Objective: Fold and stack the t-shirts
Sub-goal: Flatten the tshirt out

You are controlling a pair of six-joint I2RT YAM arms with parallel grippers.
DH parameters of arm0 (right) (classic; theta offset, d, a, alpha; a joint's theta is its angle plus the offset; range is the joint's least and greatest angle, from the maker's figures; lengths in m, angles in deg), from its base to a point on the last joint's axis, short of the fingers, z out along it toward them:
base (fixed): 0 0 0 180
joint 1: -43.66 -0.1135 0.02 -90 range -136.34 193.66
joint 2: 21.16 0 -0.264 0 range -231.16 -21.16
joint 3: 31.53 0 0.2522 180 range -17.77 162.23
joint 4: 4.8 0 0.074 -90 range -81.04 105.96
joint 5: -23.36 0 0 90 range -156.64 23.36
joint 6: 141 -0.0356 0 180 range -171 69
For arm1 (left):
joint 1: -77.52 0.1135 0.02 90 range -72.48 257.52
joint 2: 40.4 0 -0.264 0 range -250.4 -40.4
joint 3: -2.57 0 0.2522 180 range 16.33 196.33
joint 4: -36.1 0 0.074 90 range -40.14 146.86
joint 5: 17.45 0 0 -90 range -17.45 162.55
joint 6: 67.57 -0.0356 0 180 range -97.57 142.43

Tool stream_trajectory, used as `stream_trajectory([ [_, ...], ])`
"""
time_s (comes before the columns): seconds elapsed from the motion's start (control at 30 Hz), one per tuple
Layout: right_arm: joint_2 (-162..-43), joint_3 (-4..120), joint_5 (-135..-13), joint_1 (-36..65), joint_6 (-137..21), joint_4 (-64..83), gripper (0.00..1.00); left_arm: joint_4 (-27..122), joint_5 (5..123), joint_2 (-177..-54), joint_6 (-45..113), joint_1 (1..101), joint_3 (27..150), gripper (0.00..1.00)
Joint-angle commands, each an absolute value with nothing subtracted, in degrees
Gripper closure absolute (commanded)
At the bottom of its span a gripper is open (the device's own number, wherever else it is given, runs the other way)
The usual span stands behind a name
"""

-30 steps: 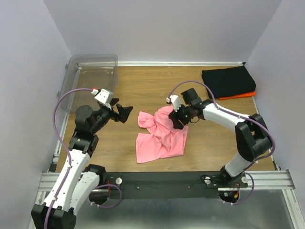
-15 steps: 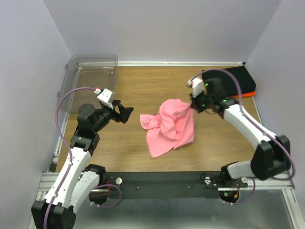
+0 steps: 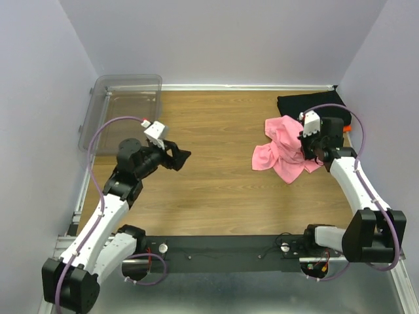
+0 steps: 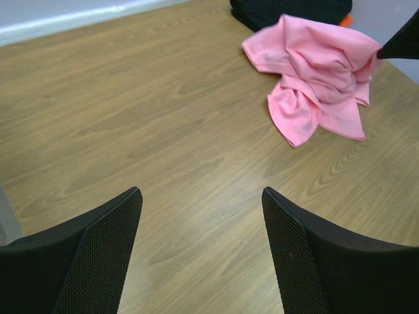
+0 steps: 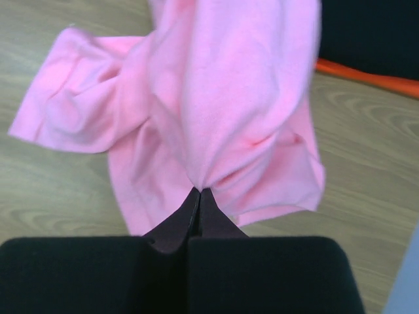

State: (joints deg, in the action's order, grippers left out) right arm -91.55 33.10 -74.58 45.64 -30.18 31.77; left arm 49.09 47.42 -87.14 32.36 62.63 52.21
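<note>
A crumpled pink t-shirt (image 3: 283, 149) hangs bunched on the right side of the table, also seen in the left wrist view (image 4: 314, 75) and the right wrist view (image 5: 222, 98). My right gripper (image 3: 310, 145) (image 5: 199, 191) is shut on a pinch of its cloth and holds it partly lifted, its lower folds trailing on the wood. Behind it lies a folded black t-shirt (image 3: 314, 110) on top of an orange t-shirt (image 3: 330, 131), whose edge shows in the right wrist view (image 5: 366, 75). My left gripper (image 3: 181, 157) (image 4: 200, 209) hovers open at the left, far from the shirts, nothing between its fingers.
A clear plastic bin (image 3: 121, 108) stands at the back left corner. The wooden table (image 3: 216, 190) is walled in by lilac panels on three sides. A black rail (image 3: 222, 247) with the arm bases runs along the near edge.
My right gripper closed on the pink t-shirt at the table's middle and carried it to the right, toward the folded stack. My left gripper shifted slightly right and stayed open.
</note>
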Motion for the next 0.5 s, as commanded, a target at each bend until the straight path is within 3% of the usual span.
stream_trajectory([
  [0.0, -88.8, 31.8, -86.5, 45.8, -28.0, 32.5, 0.99, 48.4, 49.9, -91.3, 38.0, 54.0, 53.4, 0.20],
  [0.23, -84.2, 35.0, -98.6, 45.8, -26.4, 35.8, 0.99, 38.6, 61.8, -109.6, 47.0, 37.7, 57.5, 0.18],
  [0.47, -85.4, 41.4, -107.0, 45.5, -27.6, 39.4, 0.99, 32.2, 63.3, -126.5, 47.7, 37.6, 68.1, 0.20],
])
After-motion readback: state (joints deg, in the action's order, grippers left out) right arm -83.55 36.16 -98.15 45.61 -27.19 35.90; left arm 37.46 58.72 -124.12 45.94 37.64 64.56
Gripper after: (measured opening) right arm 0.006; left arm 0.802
